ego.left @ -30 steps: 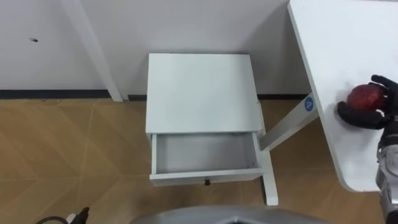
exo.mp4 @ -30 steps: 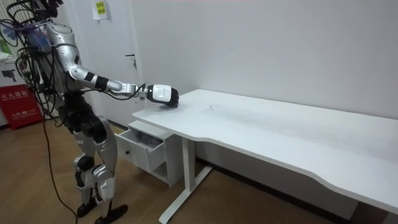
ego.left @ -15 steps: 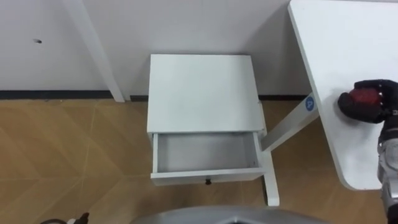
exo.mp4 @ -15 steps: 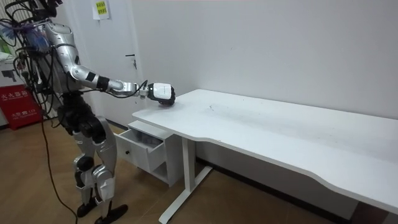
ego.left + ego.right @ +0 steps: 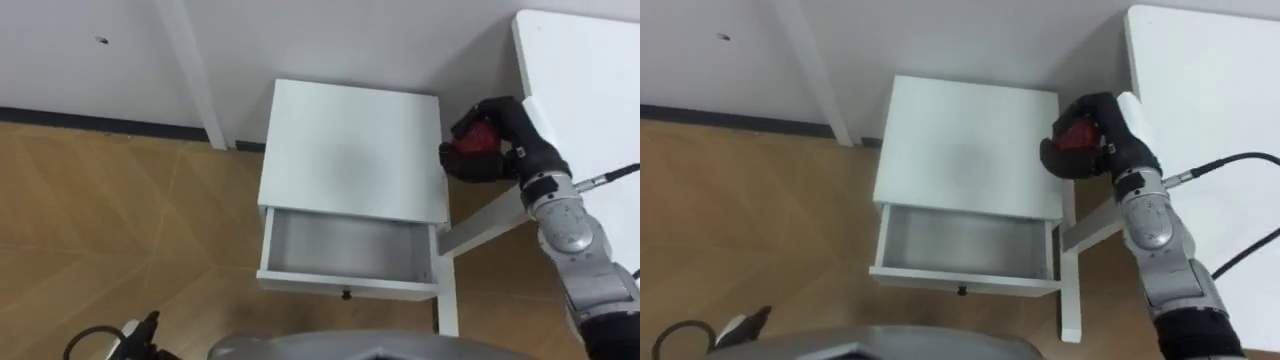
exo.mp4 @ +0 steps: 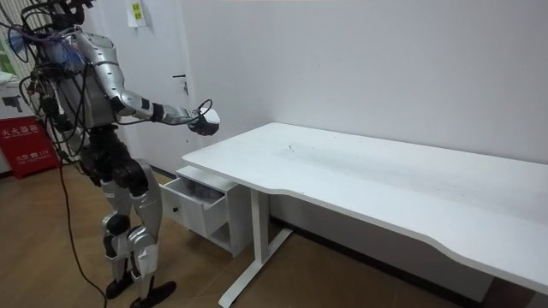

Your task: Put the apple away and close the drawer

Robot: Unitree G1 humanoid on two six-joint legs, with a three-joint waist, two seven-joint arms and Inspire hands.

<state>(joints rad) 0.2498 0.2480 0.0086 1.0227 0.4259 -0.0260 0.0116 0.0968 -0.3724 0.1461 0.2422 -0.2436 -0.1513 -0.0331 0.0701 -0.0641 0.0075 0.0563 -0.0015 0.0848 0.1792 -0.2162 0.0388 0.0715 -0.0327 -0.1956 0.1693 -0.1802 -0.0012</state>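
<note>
Apple [image 5: 476, 146] is bound for the drawer [image 5: 345, 286], which lies nearest the robot. It stands pulled out of the cabinet [image 5: 350, 140] with nothing in it, its long axis running left to right. Beyond it, over the right edge of the cabinet top, the right hand [image 5: 517, 128] hangs in the air, fingers curled tight round the apple. The room view puts it well above the cabinet. From the hand, the drawer's opening lies toward the robot, to the left and lower, so I judge the next move a draw back and down. Farther right is the table [image 5: 590, 90], the hand just beside its left edge.
</note>
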